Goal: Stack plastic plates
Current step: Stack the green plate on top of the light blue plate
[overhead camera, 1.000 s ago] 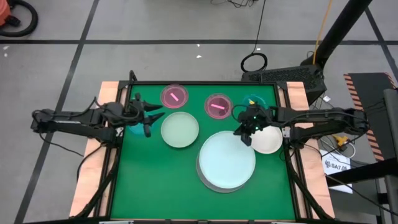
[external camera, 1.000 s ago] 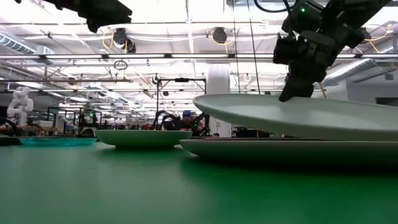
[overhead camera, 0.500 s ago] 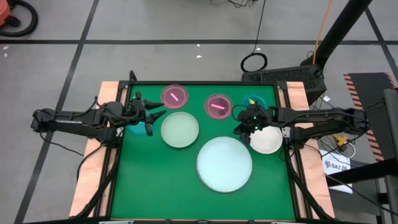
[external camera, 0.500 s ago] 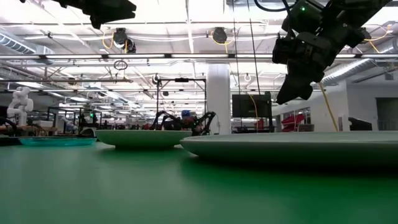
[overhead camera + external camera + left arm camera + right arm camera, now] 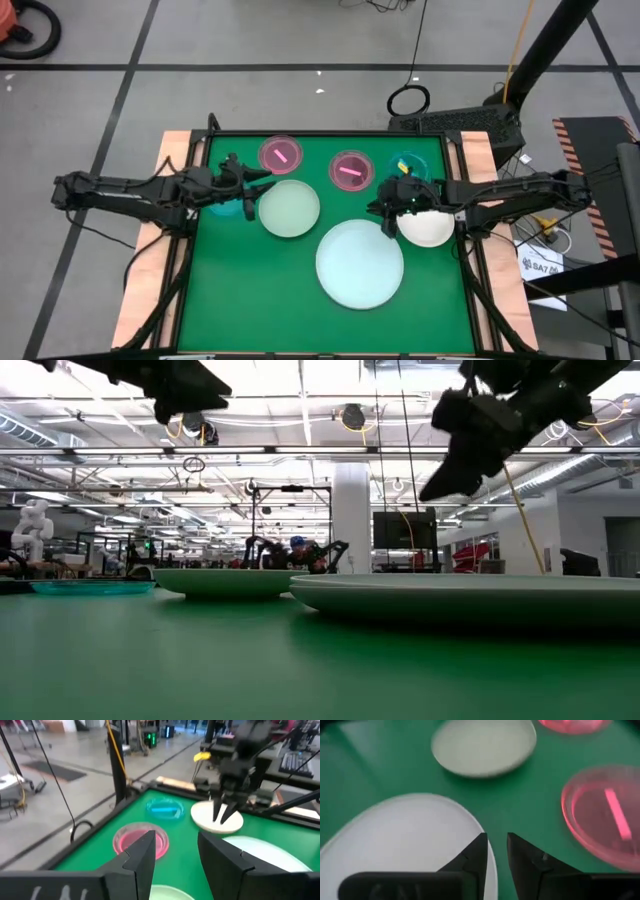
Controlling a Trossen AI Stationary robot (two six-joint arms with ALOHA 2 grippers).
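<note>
The large pale mint plate [image 5: 360, 263] lies flat in the table's middle, near side, and hides almost all of the grey plate under it. The medium pale green plate [image 5: 289, 208] rests on the mat to its far left. Two pink plates [image 5: 280, 154] [image 5: 350, 170] and a teal plate [image 5: 405, 163] sit along the far side. A small white plate [image 5: 427, 225] lies at the right. My right gripper [image 5: 385, 213] hovers open over the mint plate's far right rim [image 5: 470, 825]. My left gripper [image 5: 255, 190] hangs open beside the green plate, over another teal plate [image 5: 225, 207].
The green mat [image 5: 250, 290] is bare at its near left and near right corners. Wooden strips border the table's left and right sides [image 5: 150, 260]. In the low view the mint plate [image 5: 470, 595] fills the right foreground, and both grippers hang well above plate height.
The mint plate was tilted, with its far right rim up at my right gripper. It has dropped flat and centred onto the grey plate. My right gripper has come off the rim, risen and shifted slightly toward the table's left. My left gripper has moved a little toward the green plate.
</note>
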